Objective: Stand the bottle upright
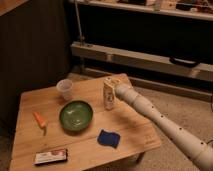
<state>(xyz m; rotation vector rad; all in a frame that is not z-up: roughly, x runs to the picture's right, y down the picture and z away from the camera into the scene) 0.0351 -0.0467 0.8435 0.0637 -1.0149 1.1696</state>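
The bottle (108,98) is a small cream container with a faint printed label. It stands upright on the wooden table (135,131), just right of the green bowl (76,115). My gripper (114,86) is at the bottle's upper right side, at the end of the white arm (160,120) that reaches in from the lower right. The wrist hides part of the bottle's top.
A translucent plastic cup (65,88) stands behind the bowl. An orange carrot-like piece (40,120) lies at the left. A blue sponge (108,138) lies near the front edge, and a flat snack packet (50,156) sits at the front left. Metal shelving runs behind the table.
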